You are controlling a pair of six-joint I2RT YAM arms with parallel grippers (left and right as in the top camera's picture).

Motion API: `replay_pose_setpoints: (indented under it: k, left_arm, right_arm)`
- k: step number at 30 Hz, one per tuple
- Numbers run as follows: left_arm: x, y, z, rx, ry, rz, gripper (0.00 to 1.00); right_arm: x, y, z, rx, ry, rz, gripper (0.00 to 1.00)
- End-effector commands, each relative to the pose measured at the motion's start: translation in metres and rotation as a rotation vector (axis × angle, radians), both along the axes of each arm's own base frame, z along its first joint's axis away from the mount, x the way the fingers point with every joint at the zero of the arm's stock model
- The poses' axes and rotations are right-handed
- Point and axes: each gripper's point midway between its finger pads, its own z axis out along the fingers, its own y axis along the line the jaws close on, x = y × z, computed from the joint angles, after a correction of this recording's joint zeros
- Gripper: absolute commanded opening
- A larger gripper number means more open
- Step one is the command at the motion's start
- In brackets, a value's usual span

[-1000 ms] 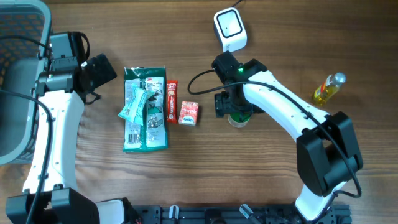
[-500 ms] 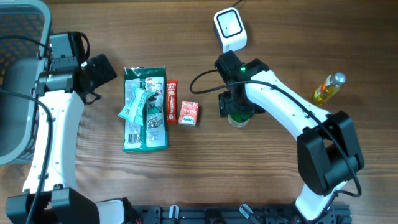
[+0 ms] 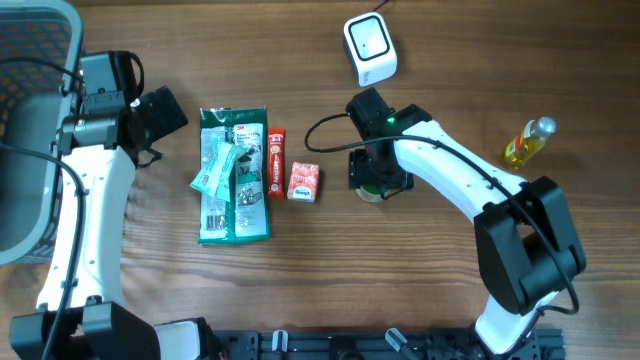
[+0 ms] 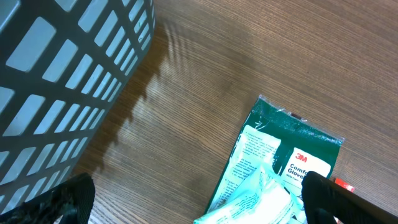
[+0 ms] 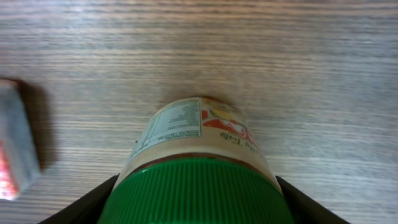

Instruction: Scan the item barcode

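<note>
A jar (image 5: 193,134) with a ribbed green lid (image 5: 193,193) and a printed label stands upright on the wooden table. My right gripper (image 5: 194,202) reaches down over it, one black finger pressed against each side of the lid. From overhead the right gripper (image 3: 378,178) hides most of the jar (image 3: 372,193). The white barcode scanner (image 3: 370,47) sits at the table's far edge, a little beyond that gripper. My left gripper (image 3: 160,112) hangs wide open above the table at the left, holding nothing, with its fingertips (image 4: 68,199) at the bottom of the left wrist view.
A green glove packet (image 3: 234,175), a red stick pack (image 3: 275,162) and a small red box (image 3: 304,183) lie left of the jar. A yellow bottle (image 3: 527,142) lies at the right. A grey mesh basket (image 3: 30,100) fills the far left corner.
My right gripper has narrowed round the jar's lid and shifted slightly left and toward the front. The left arm has not moved.
</note>
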Motion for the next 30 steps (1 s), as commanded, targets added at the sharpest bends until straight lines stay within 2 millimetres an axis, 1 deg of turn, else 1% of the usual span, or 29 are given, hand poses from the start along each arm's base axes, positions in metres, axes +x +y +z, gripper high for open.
replay_pose_setpoints:
  k: [1, 2, 3, 8, 11, 14, 15, 16, 17, 18, 20, 21, 23, 24, 25, 26, 29, 30]
  left_arm:
    - [0.001, 0.003, 0.003, -0.003, -0.013, 0.017, 1.0]
    - [0.001, 0.003, 0.003, -0.003, -0.013, 0.018, 1.0]
    - [0.001, 0.003, 0.003, -0.003, -0.013, 0.017, 1.0]
    - [0.001, 0.003, 0.003, -0.003, -0.013, 0.018, 1.0]
    - [0.001, 0.003, 0.003, -0.003, -0.013, 0.017, 1.0]
    - [0.001, 0.003, 0.003, -0.003, -0.013, 0.017, 1.0]
    - [0.001, 0.003, 0.003, -0.003, -0.013, 0.018, 1.0]
    - [0.001, 0.003, 0.003, -0.003, -0.013, 0.017, 1.0]
    - [0.001, 0.003, 0.003, -0.003, -0.013, 0.018, 1.0]
    - [0.001, 0.003, 0.003, -0.003, -0.013, 0.017, 1.0]
    - [0.001, 0.003, 0.003, -0.003, -0.013, 0.018, 1.0]
    - [0.001, 0.003, 0.003, -0.003, -0.013, 0.017, 1.0]
    - [0.001, 0.003, 0.003, -0.003, -0.013, 0.017, 1.0]
    - [0.001, 0.003, 0.003, -0.003, -0.013, 0.018, 1.0]
    - [0.001, 0.003, 0.003, -0.003, -0.013, 0.017, 1.0]
    - [0.001, 0.003, 0.003, -0.003, -0.013, 0.018, 1.0]
    - [0.001, 0.003, 0.003, -0.003, -0.013, 0.017, 1.0]
    - [0.001, 0.003, 0.003, -0.003, -0.013, 0.018, 1.0]
  right_arm:
    - [0.006, 0.0, -0.005, -0.007, -0.02, -0.024, 0.76]
    - [0.007, -0.002, -0.005, -0.015, -0.028, -0.025, 0.8]
    - [0.008, -0.001, -0.005, -0.014, -0.029, -0.025, 0.81]
    - [0.009, 0.0, -0.008, -0.005, -0.041, -0.025, 0.81]
    - [0.009, 0.0, -0.016, 0.002, -0.053, -0.025, 0.8]
    - [0.011, -0.004, -0.019, -0.016, -0.066, -0.025, 0.79]
    - [0.012, -0.005, -0.019, -0.025, -0.073, -0.002, 0.78]
    - [0.012, -0.005, -0.019, -0.025, -0.075, 0.01, 0.76]
    - [0.013, -0.004, -0.018, -0.025, -0.078, 0.018, 0.72]
    - [0.013, -0.004, -0.018, -0.022, -0.08, 0.013, 0.65]
    - [0.015, -0.003, -0.016, -0.017, -0.083, -0.021, 0.55]
    - [0.017, -0.005, -0.014, -0.014, -0.081, -0.053, 0.54]
    - [0.018, -0.009, -0.012, -0.007, -0.074, -0.097, 0.54]
    - [0.017, -0.013, -0.009, -0.006, -0.069, -0.122, 0.61]
    - [0.019, -0.016, -0.006, -0.001, -0.075, -0.121, 0.77]
    - [0.021, -0.016, -0.003, 0.001, -0.087, -0.094, 0.84]
    - [0.029, -0.011, 0.006, 0.004, -0.122, 0.019, 1.0]
    - [0.032, -0.01, 0.008, 0.003, -0.133, 0.063, 1.0]
